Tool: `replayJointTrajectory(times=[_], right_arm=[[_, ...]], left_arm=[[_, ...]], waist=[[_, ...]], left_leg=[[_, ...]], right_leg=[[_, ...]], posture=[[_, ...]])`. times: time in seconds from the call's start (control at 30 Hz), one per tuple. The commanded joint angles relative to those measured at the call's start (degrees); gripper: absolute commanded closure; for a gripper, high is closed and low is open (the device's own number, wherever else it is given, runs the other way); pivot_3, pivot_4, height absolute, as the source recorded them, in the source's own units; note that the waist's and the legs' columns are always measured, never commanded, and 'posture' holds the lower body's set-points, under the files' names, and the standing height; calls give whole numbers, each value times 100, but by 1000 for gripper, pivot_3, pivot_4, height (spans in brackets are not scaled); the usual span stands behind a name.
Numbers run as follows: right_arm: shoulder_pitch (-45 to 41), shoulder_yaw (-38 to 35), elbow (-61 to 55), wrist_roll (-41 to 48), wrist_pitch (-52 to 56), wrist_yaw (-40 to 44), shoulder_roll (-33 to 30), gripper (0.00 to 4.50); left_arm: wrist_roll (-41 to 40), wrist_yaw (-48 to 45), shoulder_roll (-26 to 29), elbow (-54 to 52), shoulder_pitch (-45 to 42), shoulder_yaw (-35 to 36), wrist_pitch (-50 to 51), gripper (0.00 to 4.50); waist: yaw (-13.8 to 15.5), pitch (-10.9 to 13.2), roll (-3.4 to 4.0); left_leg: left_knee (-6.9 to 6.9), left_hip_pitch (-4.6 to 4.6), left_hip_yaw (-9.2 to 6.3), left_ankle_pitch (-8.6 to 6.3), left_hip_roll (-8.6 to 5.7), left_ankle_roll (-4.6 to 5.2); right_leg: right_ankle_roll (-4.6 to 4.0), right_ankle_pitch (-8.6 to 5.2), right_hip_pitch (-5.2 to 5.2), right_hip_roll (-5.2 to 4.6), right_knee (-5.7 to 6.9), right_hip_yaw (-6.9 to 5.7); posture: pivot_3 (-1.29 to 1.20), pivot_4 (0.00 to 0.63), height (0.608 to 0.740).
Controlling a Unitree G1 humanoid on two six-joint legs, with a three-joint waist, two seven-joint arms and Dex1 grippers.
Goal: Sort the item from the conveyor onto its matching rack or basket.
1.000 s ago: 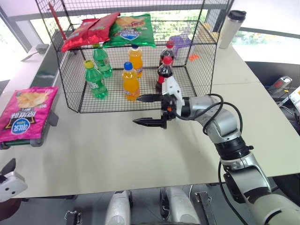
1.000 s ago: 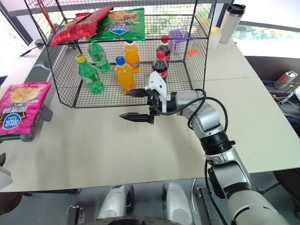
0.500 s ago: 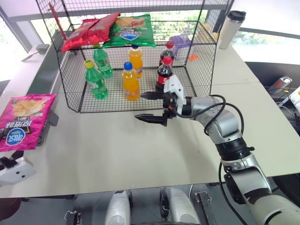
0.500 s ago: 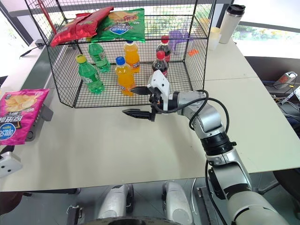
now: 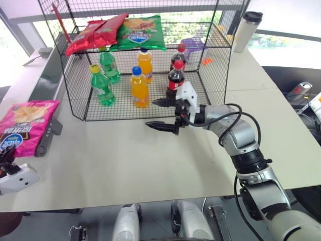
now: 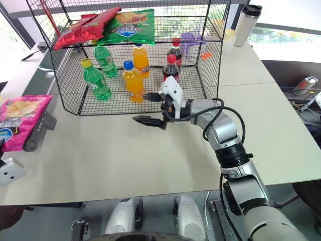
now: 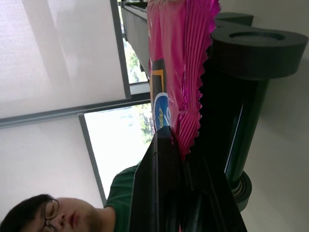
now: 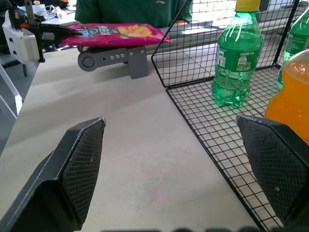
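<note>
The item, a magenta-pink chip bag (image 5: pixel 26 124), lies on the near end of the conveyor (image 5: pixel 48 134) at the far left of the table. My left gripper (image 5: pixel 7 156) is at the bag's near edge. In the left wrist view its fingers (image 7: pixel 159 169) are shut on the bag's crimped seam (image 7: pixel 186 116). My right gripper (image 5: pixel 150 113) hangs open and empty over the table, just in front of the black wire rack (image 5: pixel 221 65). It points left. The rack's upper shelf holds red chip bags (image 5: pixel 95 31) and a green chip bag (image 5: pixel 143 31).
Green (image 5: pixel 102 85), orange (image 5: pixel 139 88) and cola bottles (image 5: pixel 175 80) stand on the rack's floor. A steel tumbler (image 5: pixel 247 30) stands behind the rack at the right. A person (image 7: pixel 53 217) sits beyond the conveyor. Bare white table (image 5: pixel 125 160) lies between the arms.
My left gripper has come forward to the pink bag's near edge and shut on it. The right gripper has stayed open and kept its place.
</note>
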Motion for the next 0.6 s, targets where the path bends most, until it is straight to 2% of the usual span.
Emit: replayJointTrajectory(times=[0.03, 0.1, 0.23, 0.3, 0.4, 0.6], right_arm=[[-38, -123, -116, -2, -178, -21, 60, 0], [-49, -124, -69, -23, -213, -19, 66, 0], [-86, -143, 76, -59, -289, 10, 69, 0], [-118, -139, 178, -78, -348, 22, 88, 0], [-168, -129, 333, -126, -464, 26, 145, 0], [-175, -182, 413, -185, -580, -33, 196, 0]], left_arm=[[-307, -228, 71, -137, 17, 124, 179, 4412], [-660, -510, 72, -295, 13, 260, 291, 4412], [-2189, -1789, 314, -980, -146, 888, 1006, 4412], [-2503, -2235, 472, -1137, -187, 1053, 1229, 4412], [-2547, -2542, 545, -1205, -168, 1030, 1265, 4412], [-1779, -2080, 117, -1077, 41, 534, 830, 4412]], waist=[[-1, 0, 0], [-2, 0, 0], [3, -5, -8], [10, -5, -9], [-4, -3, -2], [-25, -4, -4]], left_leg=[[0, 0, 0, 0, 0, 0], [0, 0, 0, 0, 0, 0], [3, -1, -2, 0, 1, 0], [5, -1, -8, 0, 1, 0], [4, 10, -1, 0, -2, -1], [-9, 16, 6, 1, 4, 0]], right_leg=[[0, 0, 0, 0, 0, 0], [0, 0, 0, 0, 0, 0], [0, 0, 0, 0, 1, 0], [-3, -1, 2, 1, 3, -4], [-15, -8, 10, 0, 2, -1], [4, 1, 6, 14, 3, 4]], posture=[[0, 150, 740], [0, 150, 740], [0, 150, 740], [0, 150, 740], [0, 150, 740], [0, 150, 740]])
